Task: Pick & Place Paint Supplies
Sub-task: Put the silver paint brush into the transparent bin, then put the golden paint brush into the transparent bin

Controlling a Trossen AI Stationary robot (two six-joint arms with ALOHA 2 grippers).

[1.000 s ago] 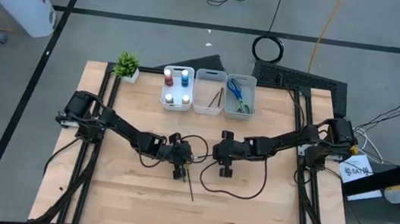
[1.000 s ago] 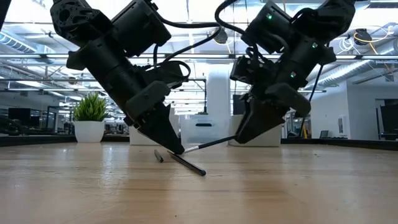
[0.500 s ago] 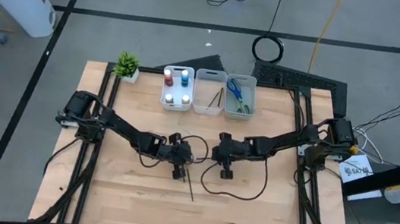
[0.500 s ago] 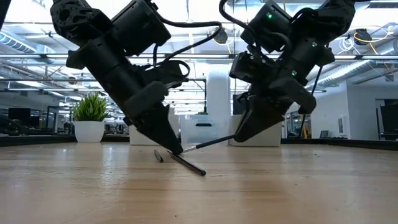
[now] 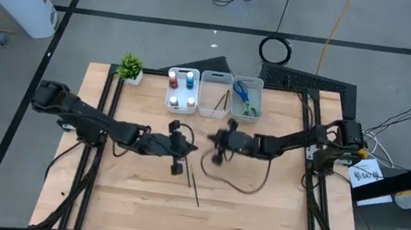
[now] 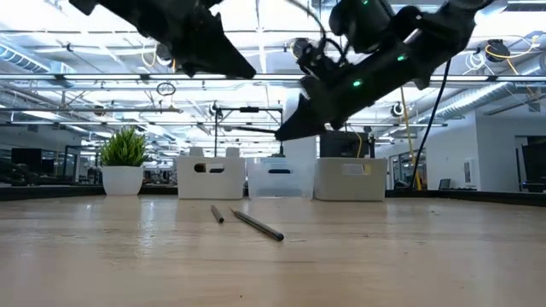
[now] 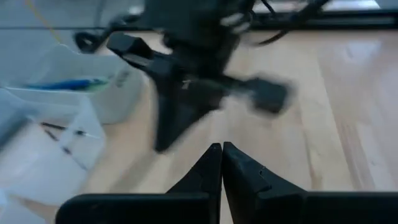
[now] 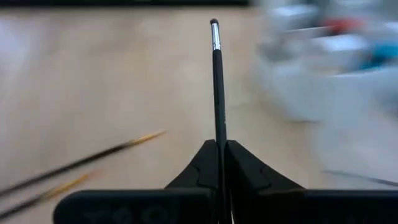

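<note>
On the wooden table (image 5: 257, 208), the right gripper (image 8: 219, 144), now lifted clear, is clamped on a thin dark brush (image 8: 217, 81) and has been swung toward the bins (image 5: 215, 94), so binning seems next. The left gripper (image 7: 221, 149), raised too, is closed empty. Two brushes (image 6: 256, 224) are left lying on the wood

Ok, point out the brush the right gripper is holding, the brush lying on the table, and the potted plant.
held brush (image 8: 216, 81), right wrist view, mid handle.
loose brush (image 6: 258, 225), low view, middle of shaft.
potted plant (image 5: 130, 66), high view, leaves.
</note>
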